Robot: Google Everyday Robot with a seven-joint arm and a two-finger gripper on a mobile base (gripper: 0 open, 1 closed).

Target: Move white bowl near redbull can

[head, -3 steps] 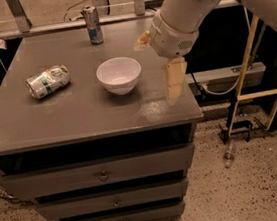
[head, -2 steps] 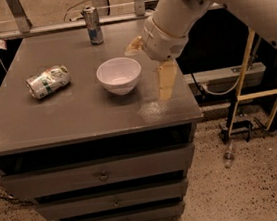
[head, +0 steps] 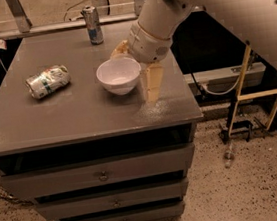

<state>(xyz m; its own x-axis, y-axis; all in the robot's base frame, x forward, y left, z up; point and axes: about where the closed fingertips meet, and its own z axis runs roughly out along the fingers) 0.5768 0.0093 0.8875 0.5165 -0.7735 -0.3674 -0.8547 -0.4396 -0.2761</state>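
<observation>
The white bowl point(head: 119, 76) stands upright in the middle of the grey cabinet top point(head: 54, 118). The redbull can point(head: 92, 25) stands upright at the back edge, well behind the bowl. My gripper point(head: 136, 66) is low at the bowl's right rear side and is open. One tan finger point(head: 152, 82) hangs down just right of the bowl. The other finger point(head: 120, 48) shows behind the bowl's rim. I cannot tell whether either finger touches the bowl.
A dented silver-and-green can point(head: 48, 81) lies on its side at the left of the top. The cabinet's right edge point(head: 188, 88) is close to the gripper. A yellow-framed stand point(head: 250, 94) is on the floor to the right.
My arm has moved left, bringing the gripper from beside the cabinet's right edge up against the bowl's right rear side. The bowl and both cans have not moved.
</observation>
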